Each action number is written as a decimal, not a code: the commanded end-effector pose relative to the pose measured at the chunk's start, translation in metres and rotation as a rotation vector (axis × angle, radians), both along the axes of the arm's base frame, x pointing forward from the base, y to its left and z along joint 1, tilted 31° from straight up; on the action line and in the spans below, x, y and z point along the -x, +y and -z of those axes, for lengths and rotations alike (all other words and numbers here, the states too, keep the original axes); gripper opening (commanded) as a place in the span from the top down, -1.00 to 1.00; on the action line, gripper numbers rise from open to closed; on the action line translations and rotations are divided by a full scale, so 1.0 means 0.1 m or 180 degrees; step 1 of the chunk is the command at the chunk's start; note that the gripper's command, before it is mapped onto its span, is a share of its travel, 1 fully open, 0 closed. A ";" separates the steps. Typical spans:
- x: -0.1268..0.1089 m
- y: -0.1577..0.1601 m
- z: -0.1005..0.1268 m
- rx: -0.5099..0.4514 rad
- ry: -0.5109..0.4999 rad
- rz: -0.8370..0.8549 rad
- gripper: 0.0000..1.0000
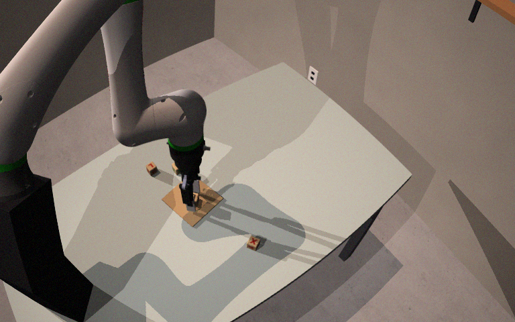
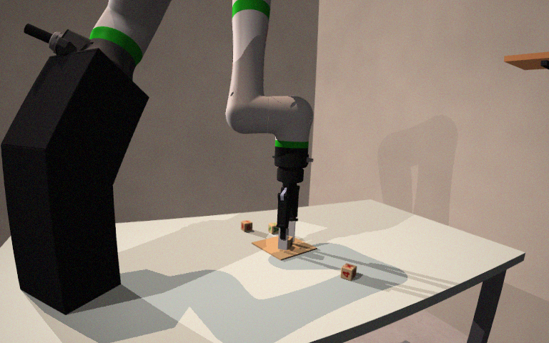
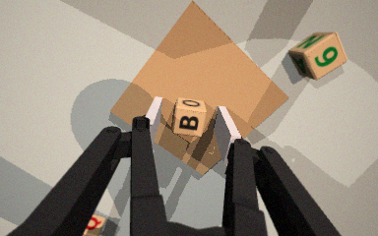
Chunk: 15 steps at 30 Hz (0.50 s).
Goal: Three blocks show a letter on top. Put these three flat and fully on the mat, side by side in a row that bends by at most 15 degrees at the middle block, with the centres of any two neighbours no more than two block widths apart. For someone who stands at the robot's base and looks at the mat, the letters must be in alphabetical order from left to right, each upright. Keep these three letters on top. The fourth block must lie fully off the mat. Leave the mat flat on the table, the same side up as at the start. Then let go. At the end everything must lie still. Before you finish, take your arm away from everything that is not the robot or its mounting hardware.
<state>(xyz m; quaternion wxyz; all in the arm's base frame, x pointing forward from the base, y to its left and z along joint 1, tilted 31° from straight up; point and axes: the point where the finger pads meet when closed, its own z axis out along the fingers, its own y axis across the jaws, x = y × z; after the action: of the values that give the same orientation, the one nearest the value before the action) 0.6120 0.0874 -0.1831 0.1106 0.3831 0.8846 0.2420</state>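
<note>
- Top: I count four wooden cubes. One block point(image 1: 196, 197) point(image 2: 289, 241) point(image 3: 189, 117) is on the square, thin tan mat point(image 1: 174, 200) point(image 2: 264, 244) point(image 3: 197, 64); the X block point(image 1: 253, 242) point(image 2: 348, 271) point(image 3: 94, 224) and two others lie off it.
- Exterior: four cubes again; my claw point(image 1: 194, 197) point(image 2: 288, 237) point(image 3: 188, 113) is low over the mat.
- Wrist: three cubes, one cut off by the frame. My two flat pads stand spread, gaps either side of the cube marked B.

The mat point(image 1: 175, 202) point(image 2: 266, 245) point(image 3: 197, 64) was orange-tan. The wooden block on it point(image 3: 190, 118) carried black characters; the near wooden block point(image 1: 253, 242) point(image 2: 348, 271) showed a red X on top. The arm point(image 1: 129, 113) point(image 2: 246, 52) was pale grey with green bands.
</note>
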 end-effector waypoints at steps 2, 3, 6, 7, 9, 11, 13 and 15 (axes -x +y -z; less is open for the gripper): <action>-0.01 0.01 0.02 0.0001 -0.0002 0.0001 0.20; -0.01 0.01 0.02 0.0001 -0.0002 0.0001 0.20; -0.01 0.01 0.02 0.0001 -0.0002 0.0001 0.20; -0.01 0.01 0.02 0.0001 -0.0002 0.0001 0.20; -0.01 0.01 0.02 0.0001 -0.0002 0.0001 0.20; -0.01 0.01 0.02 0.0001 -0.0002 0.0001 0.20; -0.01 0.01 0.02 0.0001 -0.0002 0.0001 0.20; -0.01 0.01 0.02 0.0001 -0.0002 0.0001 0.44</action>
<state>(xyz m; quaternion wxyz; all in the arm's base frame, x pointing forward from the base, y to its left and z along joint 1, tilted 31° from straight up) 0.6129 0.0882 -0.1851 0.1108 0.3831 0.8845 0.2420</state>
